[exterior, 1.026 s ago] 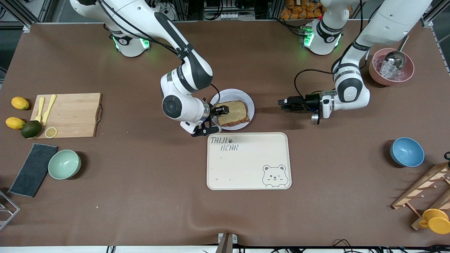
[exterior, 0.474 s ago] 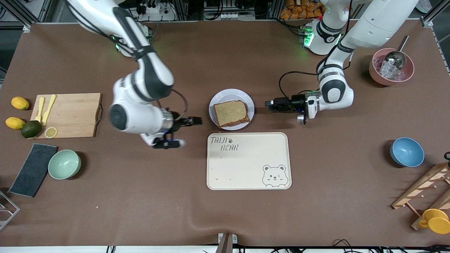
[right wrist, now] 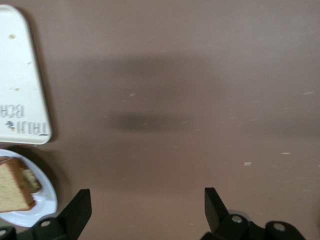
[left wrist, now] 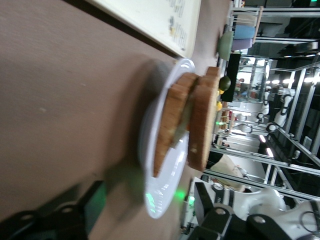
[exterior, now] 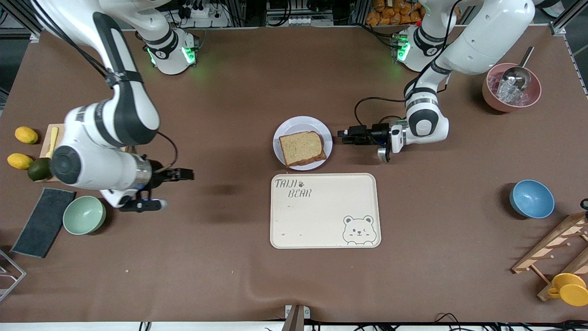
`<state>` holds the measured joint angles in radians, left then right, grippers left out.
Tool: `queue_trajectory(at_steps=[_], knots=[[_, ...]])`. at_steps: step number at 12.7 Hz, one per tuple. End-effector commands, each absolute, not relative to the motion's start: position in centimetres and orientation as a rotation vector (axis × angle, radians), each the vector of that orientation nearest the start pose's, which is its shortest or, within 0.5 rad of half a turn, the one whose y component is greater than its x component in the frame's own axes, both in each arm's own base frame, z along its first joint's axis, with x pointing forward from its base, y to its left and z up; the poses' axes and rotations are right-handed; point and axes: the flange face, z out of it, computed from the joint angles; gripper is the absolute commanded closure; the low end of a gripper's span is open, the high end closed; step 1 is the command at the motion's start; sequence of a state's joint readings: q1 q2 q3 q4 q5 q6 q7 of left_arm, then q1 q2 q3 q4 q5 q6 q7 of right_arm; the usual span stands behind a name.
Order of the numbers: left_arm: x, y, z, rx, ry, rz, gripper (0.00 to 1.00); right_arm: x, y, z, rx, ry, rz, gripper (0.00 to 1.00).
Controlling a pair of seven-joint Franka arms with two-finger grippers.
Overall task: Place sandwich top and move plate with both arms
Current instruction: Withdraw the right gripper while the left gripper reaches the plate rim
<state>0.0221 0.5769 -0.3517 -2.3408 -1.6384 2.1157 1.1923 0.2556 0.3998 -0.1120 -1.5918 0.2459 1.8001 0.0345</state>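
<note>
Sandwich top point(exterior: 301, 146): plain tan slice, lying on the stacked sandwich on the plate.
Plate point(exterior: 294, 127): round, pale, on the table just beside the tray point(exterior: 321, 225) edge that lies farther from the front camera.
Left gripper point(exterior: 342, 134): low, just beside the plate rim toward the left arm's end; the fingers are fairly wide.
Right gripper point(exterior: 186, 174): in the air over bare table between the mint bowl point(exterior: 84, 214) and the tray; fingers point(right wrist: 77, 210) spread wide, empty.
</note>
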Motion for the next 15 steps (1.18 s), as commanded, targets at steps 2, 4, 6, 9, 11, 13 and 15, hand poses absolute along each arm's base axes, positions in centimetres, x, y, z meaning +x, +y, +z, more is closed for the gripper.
queue_trajectory(at_steps=[2,4,6,9,11,13,15], knots=[[41.2,-23.0,8.2,1.923,0.053,-0.109,0.32,63.6,1.9,41.9,-2.949,-0.197,0.281,0.00],[41.1,-24.3,8.1,1.916,0.055,-0.115,0.32,63.1,-3.3,43.2,-2.922,-0.267,0.259,0.00],[40.7,-24.9,8.0,1.912,0.059,-0.118,0.33,62.4,-6.4,45.9,-2.904,-0.263,0.249,0.00],[40.6,-24.9,7.9,1.914,0.060,-0.122,0.43,60.9,-4.2,53.4,-3.002,0.023,0.384,0.00],[40.4,-24.9,7.6,1.914,0.062,-0.127,0.47,58.6,-3.8,57.2,-3.043,0.059,0.334,0.00],[40.3,-25.0,6.8,1.910,0.060,-0.123,0.47,56.9,-3.9,59.1,-3.058,0.060,0.285,0.00],[40.2,-25.1,6.6,1.909,0.040,-0.108,0.52,54.9,-4.4,60.3,-3.091,0.066,0.208,0.00]])
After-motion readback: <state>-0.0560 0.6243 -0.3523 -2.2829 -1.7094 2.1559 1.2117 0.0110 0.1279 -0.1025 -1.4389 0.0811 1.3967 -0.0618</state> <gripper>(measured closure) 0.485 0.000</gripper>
